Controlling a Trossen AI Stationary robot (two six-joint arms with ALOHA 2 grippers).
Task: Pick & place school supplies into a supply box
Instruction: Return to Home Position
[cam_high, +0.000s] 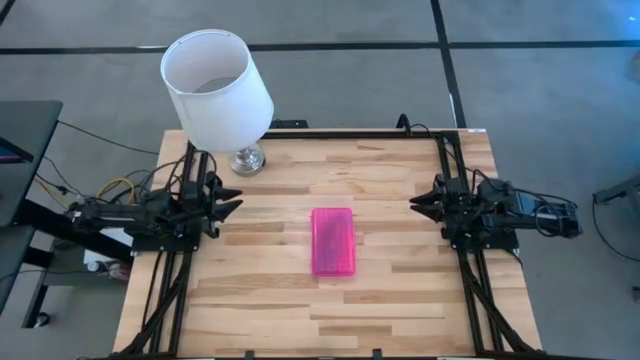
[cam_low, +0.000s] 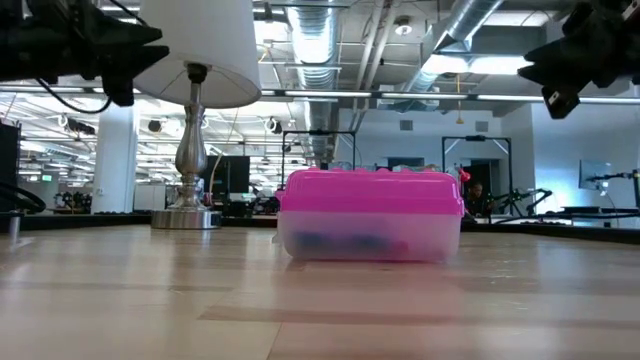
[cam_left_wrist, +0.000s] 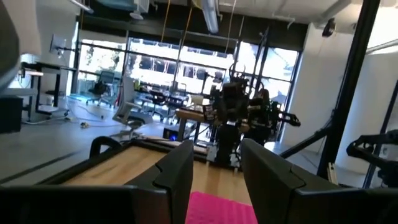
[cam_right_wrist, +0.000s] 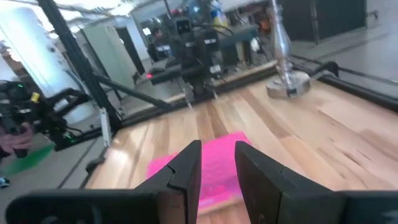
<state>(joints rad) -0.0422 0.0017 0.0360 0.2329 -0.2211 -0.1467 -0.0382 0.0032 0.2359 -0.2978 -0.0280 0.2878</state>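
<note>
The supply box (cam_high: 333, 241) lies in the middle of the wooden table with its pink ribbed lid shut, resting on its clear base (cam_low: 370, 240). Through that base, blurred blue and reddish school supplies (cam_low: 345, 242) show inside. My left gripper (cam_high: 236, 205) hovers at the table's left edge, open, pointing toward the box from well away. Opposite it, my right gripper (cam_high: 415, 203) hovers at the right edge, open as well. In each wrist view the pink lid (cam_left_wrist: 221, 208) (cam_right_wrist: 211, 168) lies beyond that arm's fingers.
A lamp with a white shade (cam_high: 215, 85) stands on its metal foot (cam_high: 247, 158) at the table's far left corner. Black frame rails (cam_high: 165, 290) (cam_high: 480, 290) run along the left and right edges. Bare wood lies all around the box.
</note>
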